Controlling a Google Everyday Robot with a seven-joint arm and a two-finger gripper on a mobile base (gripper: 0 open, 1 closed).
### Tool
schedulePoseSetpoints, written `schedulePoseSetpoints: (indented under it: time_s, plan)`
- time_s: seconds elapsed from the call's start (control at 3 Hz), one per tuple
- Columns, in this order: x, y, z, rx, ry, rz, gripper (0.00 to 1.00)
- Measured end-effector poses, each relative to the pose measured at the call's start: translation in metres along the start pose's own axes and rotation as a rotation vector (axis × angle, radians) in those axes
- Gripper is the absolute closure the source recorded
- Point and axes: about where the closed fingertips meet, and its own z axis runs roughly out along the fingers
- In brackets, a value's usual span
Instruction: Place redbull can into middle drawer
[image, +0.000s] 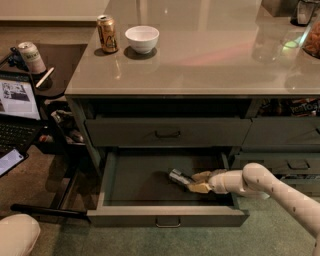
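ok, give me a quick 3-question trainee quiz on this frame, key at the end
1. True or false: the middle drawer is shut.
2. Where is the gripper relative to that drawer? A: outside, to its left. B: inside it. C: outside, beneath it.
3. Fill in: the jaws are letting go of the ____.

Key:
1. False; it is pulled open.
2. B; the arm reaches in from the right.
3. The redbull can, tilted low in the drawer.
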Motion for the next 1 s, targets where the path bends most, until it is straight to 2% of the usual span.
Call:
schedulePoseSetpoints:
  time_s: [0.67,1.0]
  plan:
    - [-0.0064,0.0031,-0.0049,0.033,0.006,-0.042,0.12]
    - [-0.0064,0.0031,-0.0049,0.033,0.006,-0.042,0.00]
